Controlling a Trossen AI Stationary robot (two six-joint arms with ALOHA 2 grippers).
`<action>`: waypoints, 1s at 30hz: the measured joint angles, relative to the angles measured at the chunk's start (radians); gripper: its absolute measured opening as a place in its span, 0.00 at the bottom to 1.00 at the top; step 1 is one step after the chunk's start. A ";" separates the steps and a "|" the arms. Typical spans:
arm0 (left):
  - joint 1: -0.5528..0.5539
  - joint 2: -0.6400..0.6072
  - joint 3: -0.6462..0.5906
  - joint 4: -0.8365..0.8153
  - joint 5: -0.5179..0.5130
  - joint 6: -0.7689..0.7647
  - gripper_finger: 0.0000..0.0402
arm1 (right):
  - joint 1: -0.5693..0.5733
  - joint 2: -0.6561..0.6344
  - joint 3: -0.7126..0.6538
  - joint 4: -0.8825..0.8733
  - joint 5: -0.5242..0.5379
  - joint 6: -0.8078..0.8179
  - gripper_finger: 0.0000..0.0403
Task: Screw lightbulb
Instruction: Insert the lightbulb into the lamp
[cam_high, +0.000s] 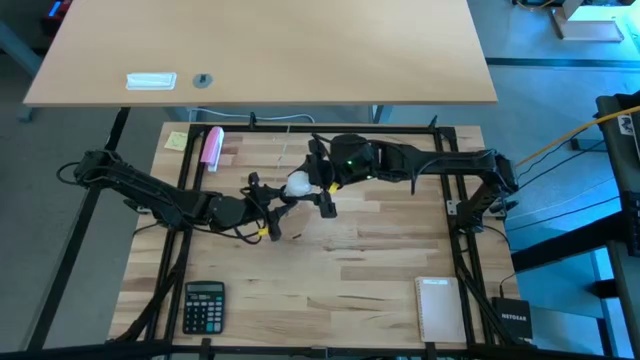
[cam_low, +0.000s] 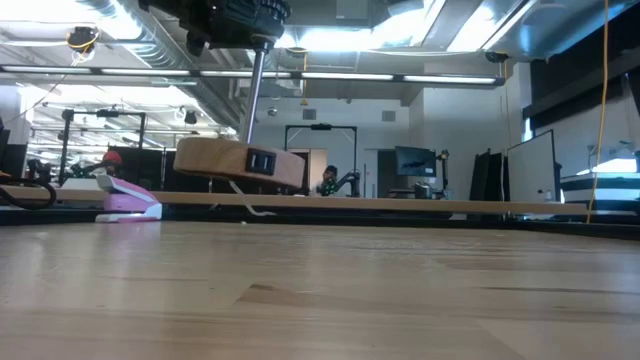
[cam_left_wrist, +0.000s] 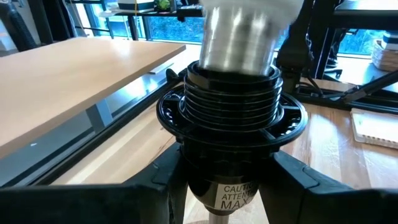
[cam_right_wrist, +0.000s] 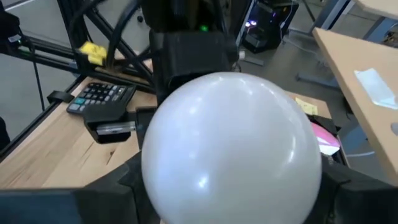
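The white lightbulb (cam_high: 298, 183) sits with its silvery screw base (cam_left_wrist: 239, 37) in the mouth of the black socket (cam_left_wrist: 230, 106), above the table's middle. My left gripper (cam_high: 258, 208) comes from the left and is shut on the socket. The socket's round wooden base (cam_low: 240, 162) hangs tilted above the tabletop on a thin metal rod (cam_low: 258, 95). My right gripper (cam_high: 318, 185) reaches in from the right, with its fingers on either side of the bulb's glass globe (cam_right_wrist: 230, 143). My left gripper pinches the socket's narrow black body (cam_left_wrist: 205, 186) below the threaded collar, one finger on each side. The fingers come nearly level from the table's left. The socket is lifted clear and tilted, with its wooden base off the table. My right gripper has the bulb's round glass (cam_right_wrist: 152, 174) between its two fingers, which lie against the globe's two sides. The fingers come from the table's right, slanting slightly down. The bulb stands clear of the table with its screw end in the socket.
A black calculator (cam_high: 203, 305) lies near the front left and a pale notepad (cam_high: 440, 308) near the front right. A pink stapler-like thing (cam_high: 212, 147) and a yellow note (cam_high: 177, 140) lie at the far left. A second table (cam_high: 260, 50) stands beyond the far edge.
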 joint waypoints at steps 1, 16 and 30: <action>0.000 0.000 0.000 -0.001 0.000 0.000 0.34 | 0.000 -0.003 0.000 0.003 0.000 0.001 0.62; 0.021 0.000 0.000 -0.119 0.003 -0.057 0.34 | -0.007 0.030 0.067 -0.099 0.010 0.134 0.62; 0.027 0.000 -0.001 -0.074 0.233 0.007 0.34 | -0.014 0.069 0.073 -0.112 -0.138 0.071 0.62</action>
